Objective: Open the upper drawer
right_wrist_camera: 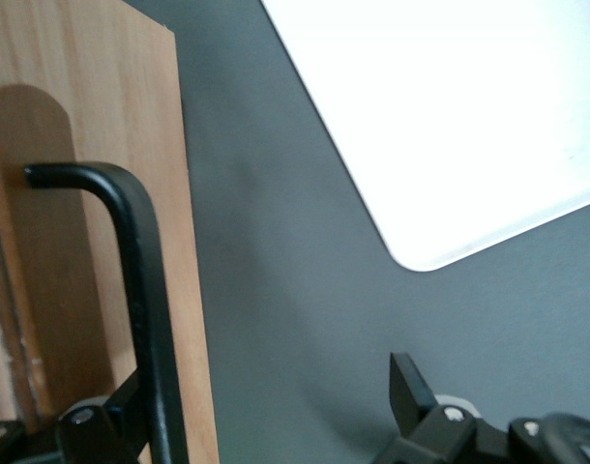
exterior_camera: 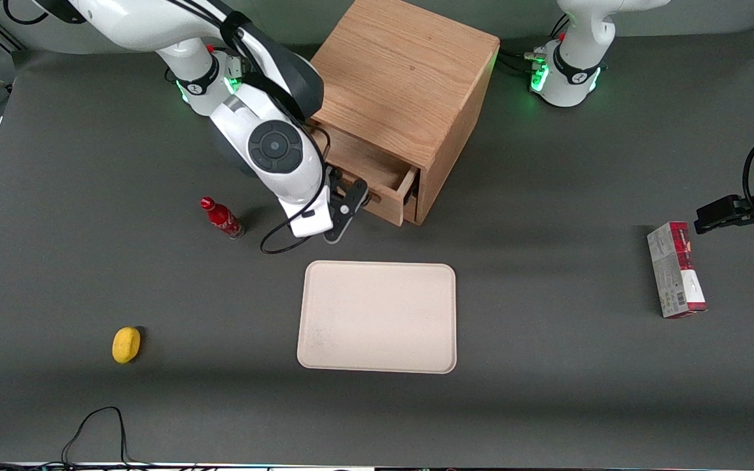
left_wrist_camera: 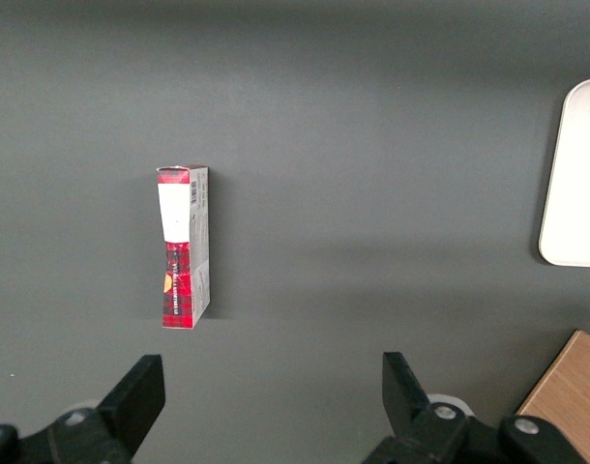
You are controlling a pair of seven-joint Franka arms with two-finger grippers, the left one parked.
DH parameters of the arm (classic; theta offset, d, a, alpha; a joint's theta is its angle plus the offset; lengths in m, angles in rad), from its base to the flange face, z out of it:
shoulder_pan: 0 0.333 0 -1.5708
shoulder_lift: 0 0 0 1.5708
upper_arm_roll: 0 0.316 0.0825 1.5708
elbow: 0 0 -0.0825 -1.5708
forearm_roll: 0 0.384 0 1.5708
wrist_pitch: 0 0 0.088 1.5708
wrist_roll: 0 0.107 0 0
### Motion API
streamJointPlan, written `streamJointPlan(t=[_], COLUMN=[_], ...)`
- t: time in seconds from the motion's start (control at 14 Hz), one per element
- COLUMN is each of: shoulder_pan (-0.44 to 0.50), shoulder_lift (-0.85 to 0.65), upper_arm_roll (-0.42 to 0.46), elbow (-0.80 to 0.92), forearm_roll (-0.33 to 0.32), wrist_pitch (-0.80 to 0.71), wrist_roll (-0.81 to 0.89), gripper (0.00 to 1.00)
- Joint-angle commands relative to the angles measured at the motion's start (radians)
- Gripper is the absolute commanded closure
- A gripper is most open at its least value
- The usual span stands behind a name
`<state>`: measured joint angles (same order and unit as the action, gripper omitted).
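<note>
The gripper [exterior_camera: 349,204] sits at the front of the upper drawer [exterior_camera: 377,171], which stands partly pulled out of the wooden cabinet [exterior_camera: 403,78]. Only the right wrist view shows the gripper [right_wrist_camera: 266,411] spread open, the drawer's black bar handle [right_wrist_camera: 145,290] standing between its fingers [right_wrist_camera: 403,382], close to one and well apart from the other, nothing clamped. Seen from the front camera, with the gripper as the clock's centre, one cream tray [exterior_camera: 378,317] lies near at five o'clock, nearer that camera than the cabinet. One red bottle [exterior_camera: 222,218] stands at nine o'clock, and one yellow object [exterior_camera: 126,344] lies well apart at eight o'clock. One red-and-white carton [exterior_camera: 675,269] lies at three o'clock, toward the parked arm's end of the table [exterior_camera: 547,392]. The left wrist view also shows the carton's [left_wrist_camera: 184,246] printed face. Nothing stands between drawer and tray.
</note>
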<state>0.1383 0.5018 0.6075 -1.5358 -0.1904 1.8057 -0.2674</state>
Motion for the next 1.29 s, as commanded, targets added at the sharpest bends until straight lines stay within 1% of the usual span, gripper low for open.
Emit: streamJointPlan(t=[0.0, 0.21, 0.29, 0.57, 0.86, 0.93, 1.0, 1.07, 1.14, 1.21], shoulder_pan=[0.001, 0.001, 0.001, 0.001, -0.005, -0.012, -0.013, -0.006, -0.005, -0.008], shoulder_lift=[0.049, 0.06, 0.073, 0.077, 0.025, 0.003, -0.053, -0.128, -0.211, -0.289], upper_arm_roll=[-0.038, -0.138, -0.158, -0.219, -0.239, -0.267, -0.323, -0.395, -0.429, -0.439], elbow=[0.089, 0.16, 0.189, 0.287, 0.352, 0.356, 0.341, 0.291, 0.202, 0.109], forearm_roll=[-0.035, -0.027, -0.027, -0.027, -0.021, 0.015, 0.079, 0.124, 0.14, 0.141], wrist_pitch=[-0.008, -0.008, -0.008, -0.015, -0.068, -0.068, -0.083, -0.138, -0.143, -0.143], wrist_roll=[-0.093, -0.232, -0.257, -0.224, -0.208, -0.172, -0.123, -0.077, 0.047, 0.215], gripper=[0.0, 0.0, 0.0, 0.0, 0.0, 0.0, 0.0, 0.0, 0.0, 0.0])
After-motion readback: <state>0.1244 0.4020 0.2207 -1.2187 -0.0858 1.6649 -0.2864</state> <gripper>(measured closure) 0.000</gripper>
